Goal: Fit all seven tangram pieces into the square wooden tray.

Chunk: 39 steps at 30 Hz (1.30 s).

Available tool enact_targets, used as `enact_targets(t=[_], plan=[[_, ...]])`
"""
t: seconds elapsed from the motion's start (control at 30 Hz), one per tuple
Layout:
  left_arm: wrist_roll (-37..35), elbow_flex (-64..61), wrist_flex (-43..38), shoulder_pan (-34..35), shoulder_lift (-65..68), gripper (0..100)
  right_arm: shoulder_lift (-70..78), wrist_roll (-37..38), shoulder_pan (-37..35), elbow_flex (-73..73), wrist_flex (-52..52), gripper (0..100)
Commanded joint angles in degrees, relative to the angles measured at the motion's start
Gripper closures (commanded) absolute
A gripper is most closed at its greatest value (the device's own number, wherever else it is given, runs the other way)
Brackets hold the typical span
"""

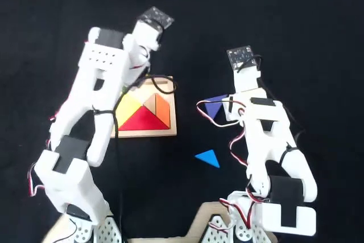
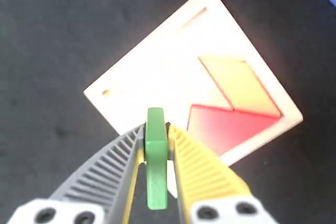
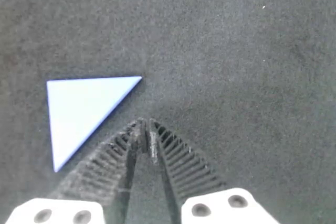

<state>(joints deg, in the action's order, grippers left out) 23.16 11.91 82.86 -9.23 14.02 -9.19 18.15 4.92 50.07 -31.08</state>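
Left pincer [image 2: 155,129] pinching green piece [image 2: 155,174] over tray [image 2: 157,72], right pincer [image 3: 146,126] closed

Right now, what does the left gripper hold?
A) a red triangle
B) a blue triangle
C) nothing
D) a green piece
D: in the left wrist view the left gripper is shut on a green piece, held edge-on between its fingers, with the wooden tray beyond it.
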Motion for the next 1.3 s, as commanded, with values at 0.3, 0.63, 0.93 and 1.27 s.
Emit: enact_targets(t=[0.3,0.63,0.93,1.27], plan=[[-3.87,10.86,-0.7,-5.58,16.44,97,-0.04,0.0,-1.05,-0.13,0.97,98.7],[-6.24,17.63,-0.26,-4.62,21.71,97,-0.04,0.0,-1.05,-0.13,0.97,98.7],[-6.33,17.54,-0.53,-4.53,23.74,97,-0.04,0.0,-1.05,-0.13,0.97,98.7],[-6.24,17.63,0.79,-4.44,23.82,96,-0.04,0.0,-1.05,-0.13,0.97,98.7]])
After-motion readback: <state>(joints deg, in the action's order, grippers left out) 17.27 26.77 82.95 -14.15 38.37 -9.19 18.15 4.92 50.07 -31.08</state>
